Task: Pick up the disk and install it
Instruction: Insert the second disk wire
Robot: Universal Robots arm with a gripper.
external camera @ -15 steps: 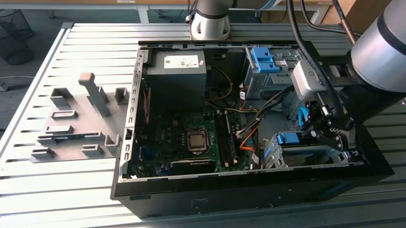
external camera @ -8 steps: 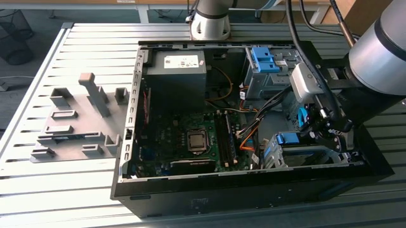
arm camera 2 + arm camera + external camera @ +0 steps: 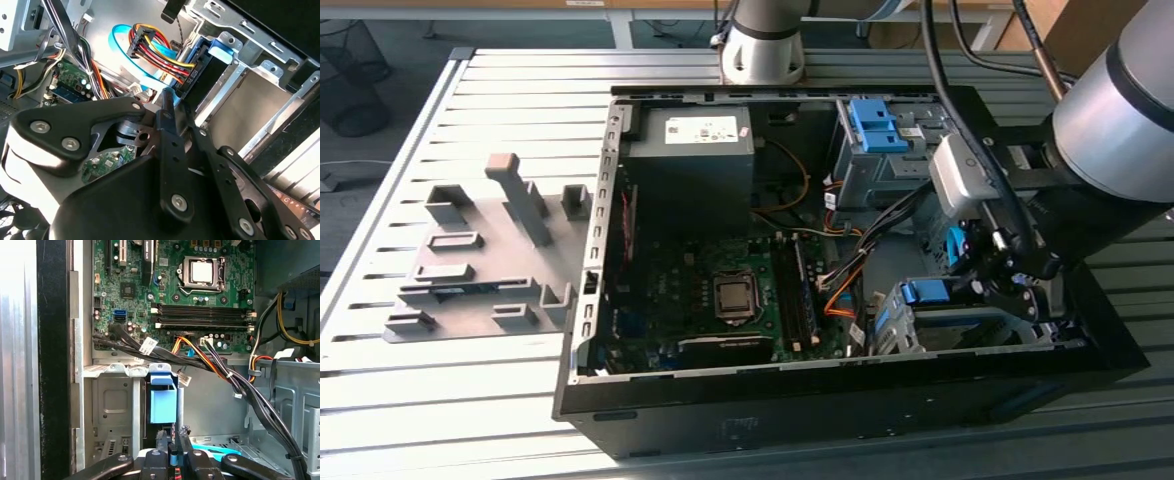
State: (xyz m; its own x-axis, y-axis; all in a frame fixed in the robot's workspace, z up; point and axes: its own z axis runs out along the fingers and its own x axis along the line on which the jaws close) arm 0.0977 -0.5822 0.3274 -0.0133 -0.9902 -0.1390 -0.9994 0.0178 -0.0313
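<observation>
In the exterior view, a grey moulded fixture tray lay on the slatted metal surface at left; the open black computer case stood beside it. At right, the black tool, fingers nearly together, was low over the grey metal drive bay.

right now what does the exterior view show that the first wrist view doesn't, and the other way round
Exterior view alone: the grey fixture block on the slatted table at the exterior view's left of the computer case, and the power supply.

First wrist view alone: the blue tab from straight above, standing in the grey drive bay.

Both: the motherboard with its processor socket, the cable bundle, and the gripper low over the drive bay.
</observation>
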